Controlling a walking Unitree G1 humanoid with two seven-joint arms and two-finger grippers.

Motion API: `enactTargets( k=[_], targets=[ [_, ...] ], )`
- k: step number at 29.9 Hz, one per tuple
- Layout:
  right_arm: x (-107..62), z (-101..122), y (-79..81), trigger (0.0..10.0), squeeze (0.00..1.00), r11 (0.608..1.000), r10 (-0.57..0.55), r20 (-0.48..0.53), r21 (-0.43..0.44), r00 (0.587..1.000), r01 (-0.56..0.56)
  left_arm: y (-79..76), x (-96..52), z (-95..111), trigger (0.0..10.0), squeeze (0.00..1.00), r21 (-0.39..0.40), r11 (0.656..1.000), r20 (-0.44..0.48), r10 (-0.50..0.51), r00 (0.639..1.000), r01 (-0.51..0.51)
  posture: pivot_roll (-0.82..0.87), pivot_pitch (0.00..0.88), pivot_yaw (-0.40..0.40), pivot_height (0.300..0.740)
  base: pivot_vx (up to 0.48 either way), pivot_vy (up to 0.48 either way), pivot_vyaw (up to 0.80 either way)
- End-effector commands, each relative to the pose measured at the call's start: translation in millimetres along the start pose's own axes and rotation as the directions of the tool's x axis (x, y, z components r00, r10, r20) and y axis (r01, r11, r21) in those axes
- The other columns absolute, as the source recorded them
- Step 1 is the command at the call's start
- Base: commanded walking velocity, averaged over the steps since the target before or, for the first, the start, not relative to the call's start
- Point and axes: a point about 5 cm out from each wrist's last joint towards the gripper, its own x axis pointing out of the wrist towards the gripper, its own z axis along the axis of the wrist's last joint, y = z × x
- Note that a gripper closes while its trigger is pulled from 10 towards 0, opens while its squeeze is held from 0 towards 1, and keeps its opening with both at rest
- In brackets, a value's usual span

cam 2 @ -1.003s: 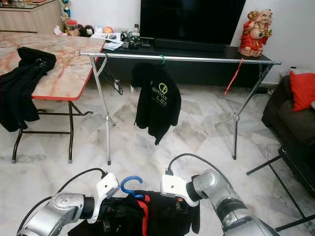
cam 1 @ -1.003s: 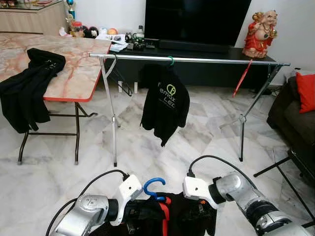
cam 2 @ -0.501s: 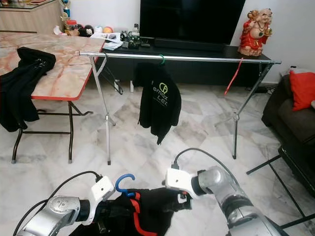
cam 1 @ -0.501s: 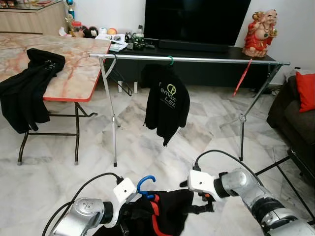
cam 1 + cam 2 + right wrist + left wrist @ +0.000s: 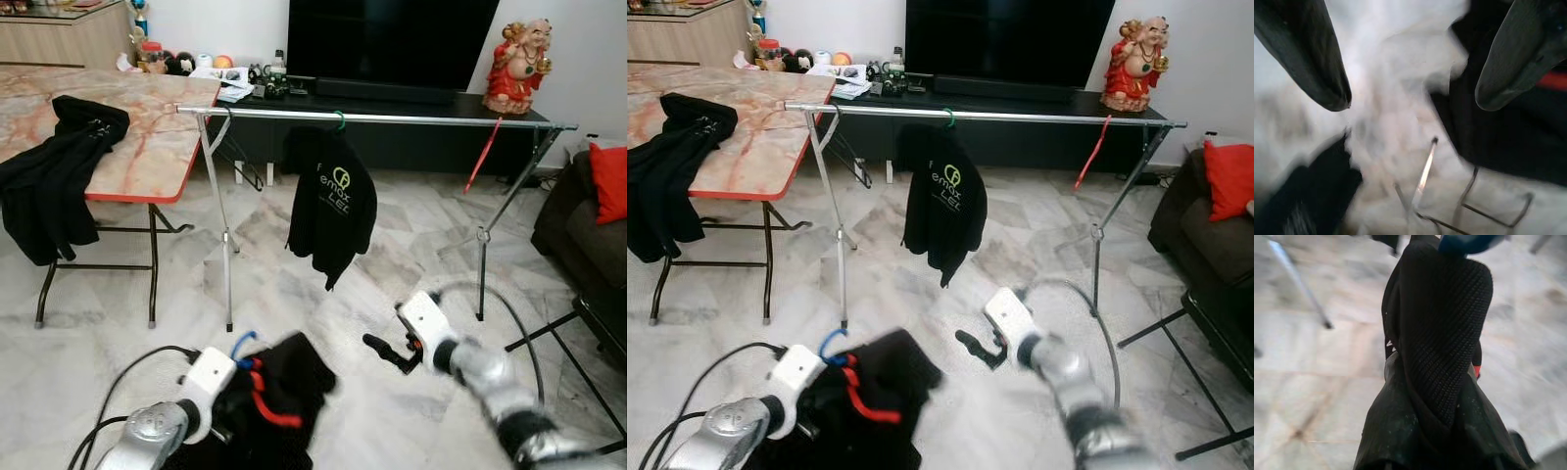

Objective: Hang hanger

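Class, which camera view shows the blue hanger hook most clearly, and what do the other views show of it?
The left eye view is best: the blue hanger hook curves up beside the left end effector, above the black garment. The right eye view shows it too, slightly smaller. The left wrist view catches a blurred blue edge. In the right wrist view I cannot make it out.

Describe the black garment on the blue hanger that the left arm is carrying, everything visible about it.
The black garment is dark knit fabric with red trim, bunched and drooping from a blue hanger whose hook pokes up beside the left gripper. It hangs low above the marble floor, near the robot and short of the clothes rail. In the left wrist view its ribbed weave runs close along the gripper. The right gripper is apart from it, fingers open.
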Motion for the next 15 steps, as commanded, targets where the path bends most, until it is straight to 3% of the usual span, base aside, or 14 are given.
enactTargets(
  k=[1, 2, 3, 4, 6, 7, 9, 10, 11, 12, 13, 15],
  targets=[
    [-6.2, -22.3, -0.7, 10.0, 0.00, 0.987, -0.103, -0.051, 0.121, 0.993, 0.109, 2.4, -1.8, 5.7, 10.0, 0.00, -0.011, 0.998, 0.070, 0.061, 0.996, -0.060, 0.14, 0.016, -0.071, 0.740, 0.000, 0.000, 0.00],
    [-6.2, -22.3, -0.7, 10.0, 0.00, 0.987, -0.103, -0.051, 0.121, 0.993, 0.109, 2.4, -1.8, 5.7, 10.0, 0.00, -0.011, 0.998, 0.070, 0.061, 0.996, -0.060, 0.14, 0.016, -0.071, 0.740, 0.000, 0.000, 0.00],
    [-13.6, -50.5, 6.9, 10.0, 0.00, 0.957, -0.188, -0.138, 0.195, 0.972, 0.213, 6.2, -5.7, 6.3, 10.0, 0.00, -0.060, 0.991, 0.118, 0.126, 0.985, -0.120, 0.14, 0.017, -0.068, 0.740, 0.000, 0.000, 0.00],
    [-17.3, -62.7, 11.1, 10.0, 0.00, 0.936, -0.219, -0.177, 0.239, 0.960, 0.257, 7.4, -8.0, 6.1, 10.0, 0.00, -0.081, 0.987, 0.136, 0.151, 0.979, -0.141, 0.14, 0.017, -0.067, 0.740, 0.000, 0.000, 0.00],
    [-23.8, -82.5, 21.0, 10.0, 0.00, 0.900, -0.247, -0.238, 0.303, 0.939, 0.314, 8.6, -13.1, 3.4, 10.0, 0.00, -0.102, 0.980, 0.155, 0.185, 0.970, -0.170, 0.15, 0.016, -0.066, 0.740, 0.000, 0.000, 0.00],
    [-27.9, -94.8, 28.4, 10.0, 0.00, 0.857, -0.268, -0.280, 0.368, 0.922, 0.361, 9.1, -16.7, 1.5, 10.0, 0.00, -0.125, 0.974, 0.169, 0.206, 0.964, -0.187, 0.15, 0.019, -0.066, 0.740, 0.000, 0.000, 0.00],
    [-30.6, -103.3, 35.3, 10.0, 0.00, 0.817, -0.273, -0.308, 0.425, 0.912, 0.388, 8.2, -19.6, 0.4, 10.0, 0.00, -0.143, 0.971, 0.181, 0.214, 0.960, -0.190, 0.14, 0.017, -0.068, 0.740, 0.000, 0.000, 0.00],
    [-34.6, -112.2, 41.3, 10.0, 0.00, 0.759, -0.284, -0.330, 0.496, 0.900, 0.421, 5.8, -21.9, 0.3, 10.0, 0.00, -0.128, 0.971, 0.196, 0.226, 0.954, -0.204, 0.14, 0.018, -0.075, 0.740, 0.000, 0.000, 0.00],
    [-34.6, -112.2, 41.3, 10.0, 0.00, 0.759, -0.284, -0.330, 0.496, 0.900, 0.421, 5.8, -21.9, 0.3, 10.0, 0.00, -0.128, 0.971, 0.196, 0.226, 0.954, -0.204, 0.14, 0.018, -0.075, 0.740, 0.000, 0.000, 0.00],
    [-39.6, -120.7, 43.8, 10.0, 0.00, 0.684, -0.303, -0.363, 0.561, 0.881, 0.466, 2.8, -22.8, 0.6, 10.0, 0.00, -0.142, 0.967, 0.210, 0.237, 0.949, -0.210, 0.15, 0.010, -0.082, 0.740, 0.000, 0.000, 0.00],
    [-42.5, -125.3, 44.8, 10.0, 0.00, 0.669, -0.311, -0.389, 0.558, 0.867, 0.491, 1.5, -23.2, 0.6, 10.0, 0.00, -0.158, 0.964, 0.215, 0.243, 0.946, -0.212, 0.15, 0.008, -0.082, 0.740, 0.000, 0.000, 0.00],
    [-45.8, -130.1, 46.1, 10.0, 0.00, 0.679, -0.327, -0.418, 0.520, 0.848, 0.518, 0.9, -24.3, -1.5, 10.0, 0.00, -0.162, 0.959, 0.205, 0.263, 0.943, -0.233, 0.16, 0.007, -0.081, 0.740, 0.000, 0.000, 0.00]
  ],
)
